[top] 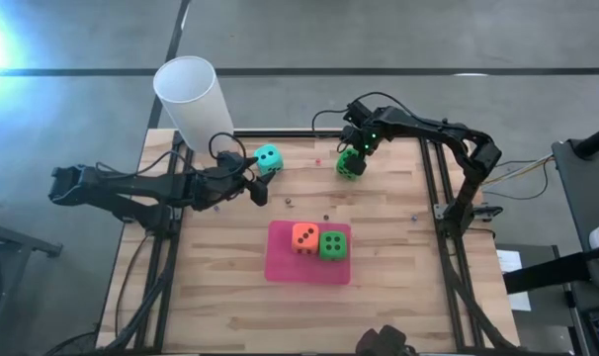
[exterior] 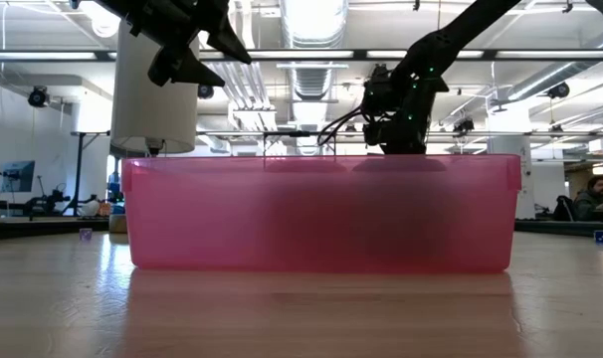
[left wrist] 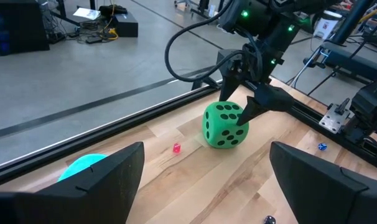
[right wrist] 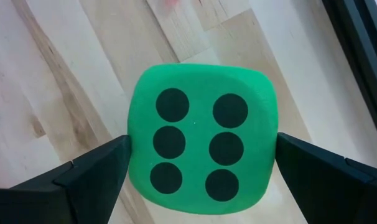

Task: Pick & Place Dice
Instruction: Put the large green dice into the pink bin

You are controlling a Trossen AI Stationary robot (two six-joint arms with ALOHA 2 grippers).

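Nearest the front edge of the table (top: 230,297), the pink bin holds two dice side by side and touching: the orange die (top: 304,237) and a green die (top: 332,244). In the low view the bin's pink wall fills the foreground and hides the table beyond it.

Farther back, toward the far-left part of the table, the teal die (top: 268,158) lies on bare wood. The left tool (top: 256,180) is held just beside it, fingers apart, nothing between them; contact with the die cannot be told.

Near the far edge, right of centre, the second green die (right wrist: 201,140) sits with six pips up. The right tool (top: 351,156) is placed directly over it, fingers spread to either side of the cube and close to its side faces; closure is not yet made.

Risks, judged: the die looks soft, so an off-centre closure could squeeze it out sideways or roll it toward the nearby far edge. The bin's free area is limited by the two dice present; a careless release could knock them. The two arms work close together at the far side, so a collision is possible if both travel to the bin at once.
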